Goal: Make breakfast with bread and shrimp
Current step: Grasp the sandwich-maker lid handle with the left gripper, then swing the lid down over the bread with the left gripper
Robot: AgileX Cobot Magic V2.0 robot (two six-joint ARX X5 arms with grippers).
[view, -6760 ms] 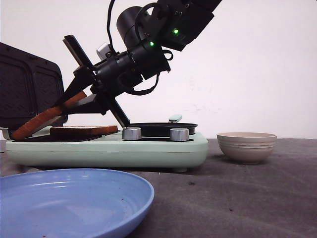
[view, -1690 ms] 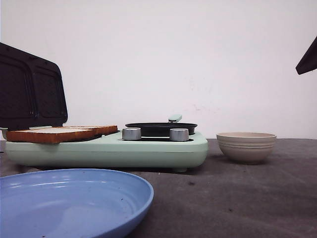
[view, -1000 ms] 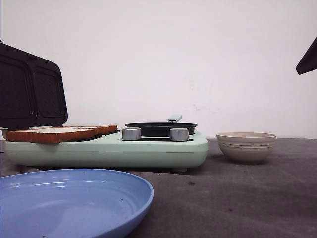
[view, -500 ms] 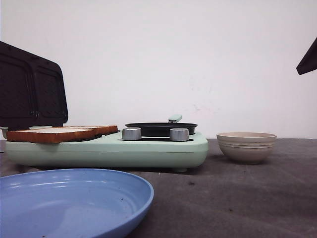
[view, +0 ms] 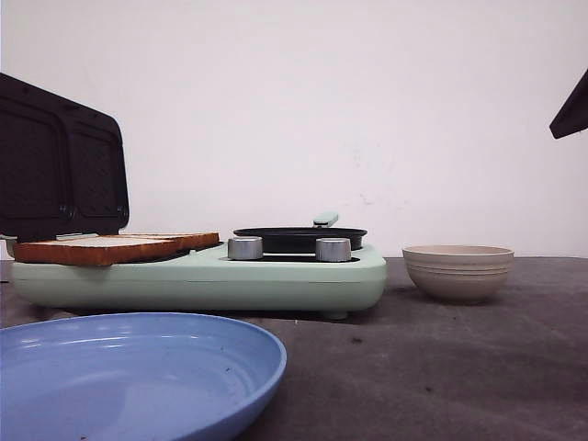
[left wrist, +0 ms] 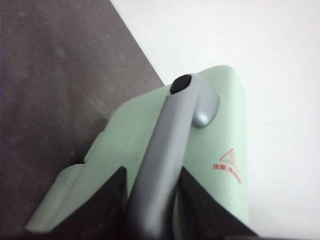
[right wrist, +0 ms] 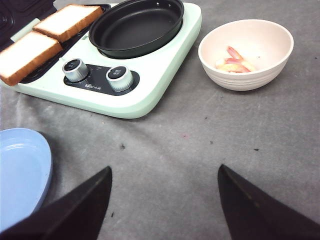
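Two slices of bread (right wrist: pixel 67 21) (right wrist: pixel 25 55) lie flat, side by side, on the sandwich plate of the mint-green cooker (view: pixel 202 276); the front view shows their crust edges (view: pixel 101 249). Shrimp (right wrist: pixel 232 61) lie in the beige bowl (view: pixel 457 272), to the right of the cooker. My left gripper (left wrist: pixel 152 200) is shut on the grey handle (left wrist: pixel 170 135) of the cooker's raised lid (view: pixel 60 165). The right gripper (right wrist: pixel 164 169) hangs open over bare grey cloth in front of the cooker and holds nothing.
An empty black pan (right wrist: pixel 136 25) sits on the cooker's right half, behind two silver knobs (view: pixel 245 248) (view: pixel 333 249). A blue plate (view: pixel 129 367) lies near the front left. A dark corner of the right arm (view: pixel 571 110) shows at the front view's right edge.
The right arm, then setting down the second slice, has drawn back to the front view's right edge. Both slices now lie flat. In the last half second the lid has tipped slightly towards the cooker.
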